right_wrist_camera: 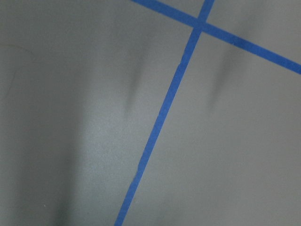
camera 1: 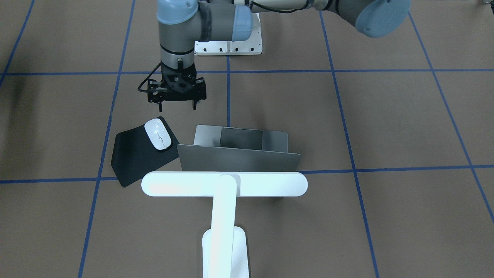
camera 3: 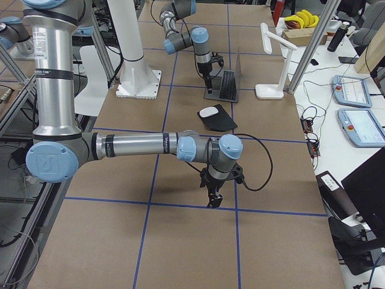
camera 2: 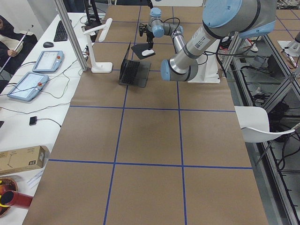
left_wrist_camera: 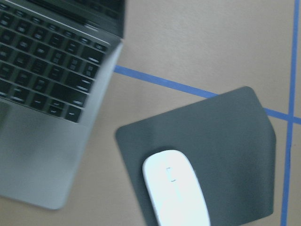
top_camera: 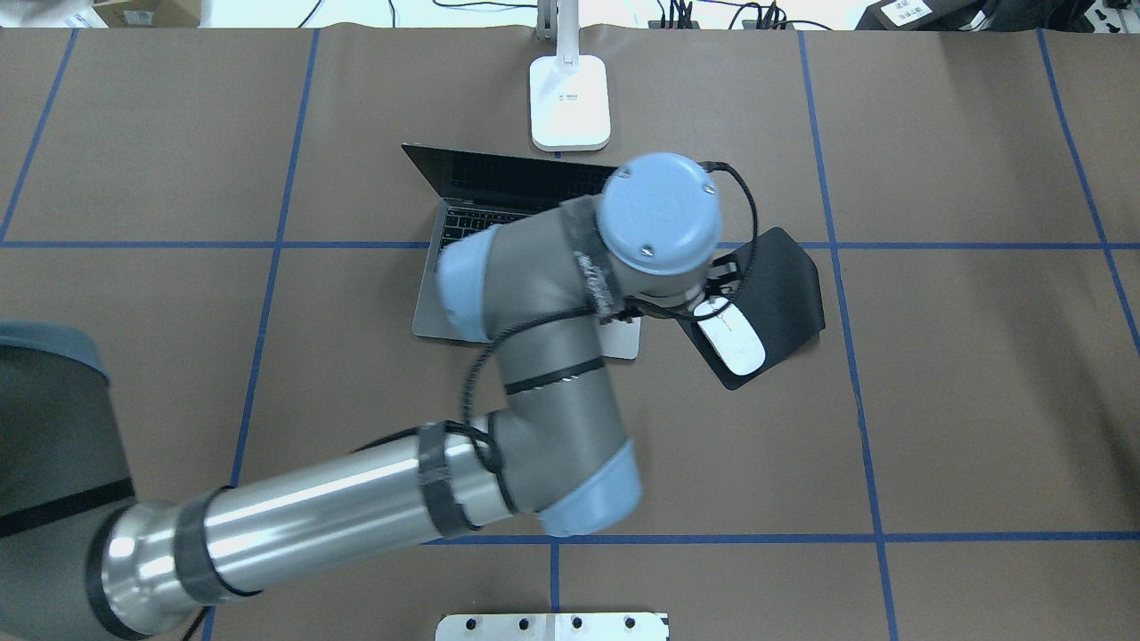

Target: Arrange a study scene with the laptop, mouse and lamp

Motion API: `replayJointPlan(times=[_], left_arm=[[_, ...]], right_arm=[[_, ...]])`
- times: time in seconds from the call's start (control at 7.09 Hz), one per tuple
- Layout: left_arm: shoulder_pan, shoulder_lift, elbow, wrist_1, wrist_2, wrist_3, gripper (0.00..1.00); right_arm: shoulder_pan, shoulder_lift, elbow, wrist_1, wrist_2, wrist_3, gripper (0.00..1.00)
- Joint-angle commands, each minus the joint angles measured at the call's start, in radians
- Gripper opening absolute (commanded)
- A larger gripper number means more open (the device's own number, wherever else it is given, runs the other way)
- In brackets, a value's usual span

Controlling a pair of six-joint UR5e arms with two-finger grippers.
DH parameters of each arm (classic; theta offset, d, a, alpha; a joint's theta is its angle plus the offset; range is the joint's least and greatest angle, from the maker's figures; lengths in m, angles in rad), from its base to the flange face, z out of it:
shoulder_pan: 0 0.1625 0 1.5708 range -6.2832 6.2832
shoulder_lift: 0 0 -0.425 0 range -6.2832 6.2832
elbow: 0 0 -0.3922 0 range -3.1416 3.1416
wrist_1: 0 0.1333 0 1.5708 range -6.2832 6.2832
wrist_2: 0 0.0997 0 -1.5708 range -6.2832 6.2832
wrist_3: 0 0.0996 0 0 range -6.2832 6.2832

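The grey laptop [camera 1: 239, 158] stands open in the middle of the table, its keyboard [left_wrist_camera: 42, 70] facing the robot. The white mouse [camera 1: 158, 134] lies on a black mat [camera 1: 135, 158] beside the laptop and shows low in the left wrist view [left_wrist_camera: 175, 190]. The white T-shaped lamp [camera 1: 224, 184] stands behind the laptop, its base [top_camera: 570, 102] at the far edge. My left gripper [camera 1: 175, 103] hangs open and empty above the table, between the mouse and the laptop. My right gripper [camera 3: 212, 197] hangs low over bare table far from these things; it is open.
The white bolted mount [camera 1: 227, 46] sits at the robot's edge of the table. Blue tape lines [right_wrist_camera: 160, 117] cross the brown table cover. The left arm [top_camera: 534, 356] stretches over the laptop's front part. Tablets and cables [camera 3: 355, 102] lie on a side desk beyond the lamp.
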Motion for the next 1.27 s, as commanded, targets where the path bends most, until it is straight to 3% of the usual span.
replayJointPlan(times=[0.0, 0.14, 0.42, 0.7, 1.13], left_arm=[[-0.120, 0.218, -0.349, 0.215, -0.156, 0.175, 0.98], [-0.154, 0.291, -0.419, 0.235, -0.184, 0.229, 0.98], [-0.263, 0.421, -0.516, 0.310, -0.267, 0.414, 0.98], [-0.407, 0.474, -0.537, 0.437, -0.281, 0.665, 0.98], [-0.619, 0.622, -0.511, 0.442, -0.376, 0.990, 0.99]], right_arm=[[0.049, 0.022, -0.001, 0.001, -0.009, 0.004, 1.00], [0.058, 0.030, -0.001, 0.001, -0.009, 0.016, 1.00], [0.058, 0.065, 0.001, 0.000, 0.004, 0.236, 1.00], [0.058, 0.075, 0.001, 0.000, 0.017, 0.278, 1.00], [0.057, 0.091, -0.010, 0.003, 0.013, 0.271, 1.00]])
